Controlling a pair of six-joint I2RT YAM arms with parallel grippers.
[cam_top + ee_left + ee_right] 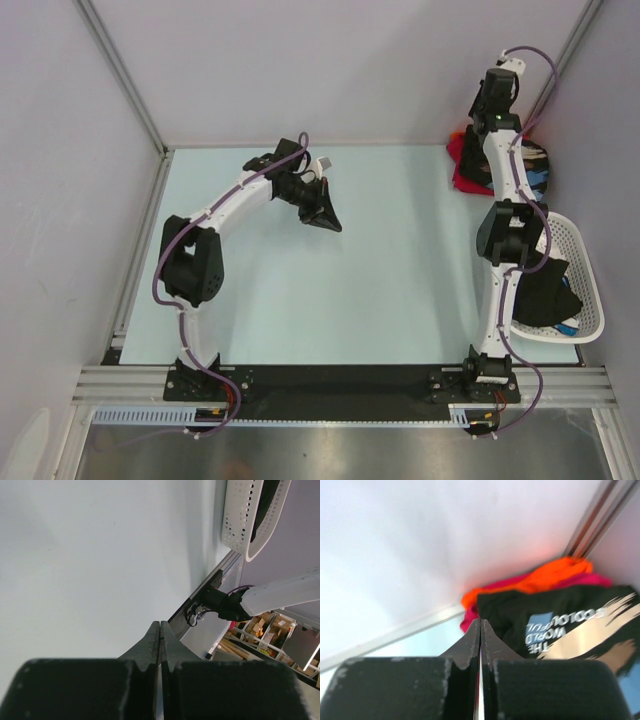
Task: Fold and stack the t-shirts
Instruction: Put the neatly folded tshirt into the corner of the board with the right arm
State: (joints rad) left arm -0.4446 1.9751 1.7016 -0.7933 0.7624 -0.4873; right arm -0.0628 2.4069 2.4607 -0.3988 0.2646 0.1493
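— Two grippers: what is each doing, starting on the left?

— My left gripper (160, 626) has its fingers pressed together on nothing. Below it there is only bare table (400, 290), and no shirt is within its reach. My right gripper (480, 622) is also closed and empty. Just ahead of and below its tips lies the black printed t-shirt (560, 625), on top of the orange t-shirt (545, 577) and the crimson t-shirt (470, 617).

— Which step is that?

— I'd judge I'm between shirts, with that corner pile serving as the stack.

— And the container?

— The white lattice basket (590, 290) sits well behind my right gripper, near that arm's elbow. A crumpled black garment (545, 290) fills it, probably another shirt. I can't tell what lies under it.

— Next?

— I'd likely bring the right gripper back, open it over the basket, lift that cloth out and spread it flat under my left gripper.
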